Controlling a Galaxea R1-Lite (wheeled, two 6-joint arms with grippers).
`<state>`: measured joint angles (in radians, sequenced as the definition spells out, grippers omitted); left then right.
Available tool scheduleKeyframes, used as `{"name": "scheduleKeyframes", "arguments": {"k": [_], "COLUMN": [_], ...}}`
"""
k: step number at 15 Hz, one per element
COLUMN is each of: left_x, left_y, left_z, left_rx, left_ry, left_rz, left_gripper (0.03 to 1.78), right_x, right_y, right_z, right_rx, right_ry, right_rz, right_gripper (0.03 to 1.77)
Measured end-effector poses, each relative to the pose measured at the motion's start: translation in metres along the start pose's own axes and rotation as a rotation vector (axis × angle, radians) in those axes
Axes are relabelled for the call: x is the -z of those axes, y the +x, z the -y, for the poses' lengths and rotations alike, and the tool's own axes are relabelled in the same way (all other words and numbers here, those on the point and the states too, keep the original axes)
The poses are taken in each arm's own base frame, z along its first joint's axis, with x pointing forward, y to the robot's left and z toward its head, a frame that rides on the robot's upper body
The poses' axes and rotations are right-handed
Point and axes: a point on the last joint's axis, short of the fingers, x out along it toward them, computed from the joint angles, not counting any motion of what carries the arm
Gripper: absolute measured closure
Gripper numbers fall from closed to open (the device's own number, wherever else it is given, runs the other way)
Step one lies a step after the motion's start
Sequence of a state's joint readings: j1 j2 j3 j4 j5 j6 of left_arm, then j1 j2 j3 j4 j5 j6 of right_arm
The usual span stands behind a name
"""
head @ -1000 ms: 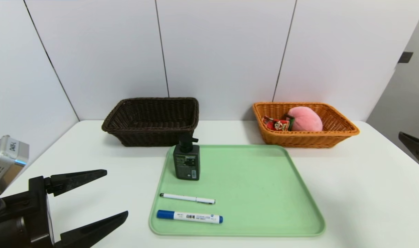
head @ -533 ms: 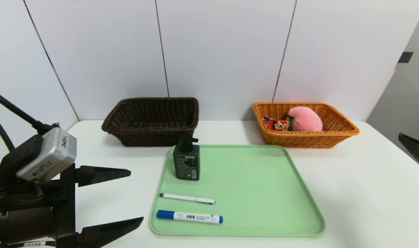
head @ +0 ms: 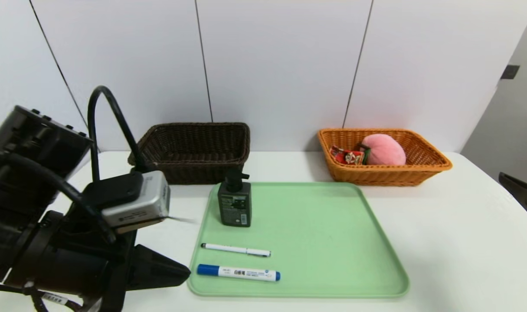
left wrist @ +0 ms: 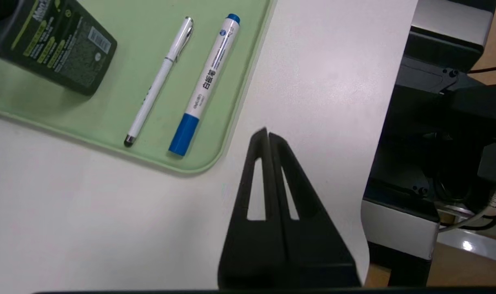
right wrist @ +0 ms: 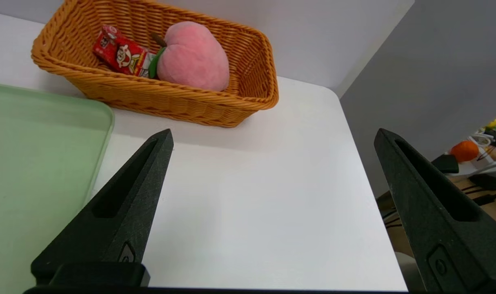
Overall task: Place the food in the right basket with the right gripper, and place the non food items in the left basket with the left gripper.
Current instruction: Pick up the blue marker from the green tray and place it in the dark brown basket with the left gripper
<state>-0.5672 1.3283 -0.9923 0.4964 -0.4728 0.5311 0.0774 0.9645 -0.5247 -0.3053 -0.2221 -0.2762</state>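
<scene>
A pink plush peach (head: 384, 149) (right wrist: 192, 56) and a red snack packet (head: 346, 156) (right wrist: 121, 56) lie in the orange basket (head: 432, 167) (right wrist: 166, 104) at the back right. The dark brown basket (head: 194, 147) stands at the back left with nothing showing inside. On the green tray (head: 324, 242) (left wrist: 11, 110) a dark pump bottle (head: 234, 203) (left wrist: 56, 45) stands upright, with a thin white pen (head: 236, 249) (left wrist: 160, 79) and a blue-capped marker (head: 238, 272) (left wrist: 207, 81) lying nearer the front. My left gripper (head: 183, 272) (left wrist: 267, 134) is shut and holds nothing, just left of the tray's front corner. My right gripper (right wrist: 274, 139) stands open at the table's right edge.
The white table (head: 454, 242) stretches bare around the tray. White wall panels rise right behind both baskets. The robot's base (left wrist: 443, 122) sits beyond the table's front edge. Clutter lies on the floor (right wrist: 476, 155) past the right edge.
My left arm has swung in toward the tray's front left corner, and its fingers have gone from wide open to shut. The right arm and all objects stayed put.
</scene>
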Motion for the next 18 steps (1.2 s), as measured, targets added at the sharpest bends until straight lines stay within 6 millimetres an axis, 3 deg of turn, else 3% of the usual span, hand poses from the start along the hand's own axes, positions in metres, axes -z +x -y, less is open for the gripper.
{"name": "scheduleKeyframes", "arguments": {"k": [5, 6, 8, 11, 14, 18], "left_x": [-0.006, -0.006, -0.006, -0.009, -0.009, -0.006], "left_y": [0.026, 0.029, 0.035, 0.043, 0.052, 0.063], "left_z": [-0.008, -0.01, -0.012, -0.019, -0.023, -0.022], "left_rx": [0.018, 0.003, -0.002, -0.018, -0.013, 0.035], "left_ry": [0.029, 0.027, 0.021, 0.037, 0.039, 0.061], "left_rz": [-0.051, -0.068, -0.087, -0.055, -0.063, -0.12], "left_gripper": [1.77, 1.69, 1.33, 0.94, 0.68, 0.44], "right_x": [0.002, 0.002, 0.003, 0.003, 0.004, 0.005], "right_y": [-0.003, -0.003, -0.003, -0.003, -0.003, -0.003], "right_z": [-0.002, -0.003, -0.003, -0.004, -0.004, -0.004], "right_rx": [-0.022, -0.026, -0.035, -0.053, -0.055, -0.055], "right_ry": [0.001, 0.001, 0.001, 0.001, 0.0, 0.002], "right_rz": [0.006, 0.006, 0.008, 0.01, 0.008, 0.004], "right_gripper": [0.1, 0.1, 0.1, 0.1, 0.1, 0.1]}}
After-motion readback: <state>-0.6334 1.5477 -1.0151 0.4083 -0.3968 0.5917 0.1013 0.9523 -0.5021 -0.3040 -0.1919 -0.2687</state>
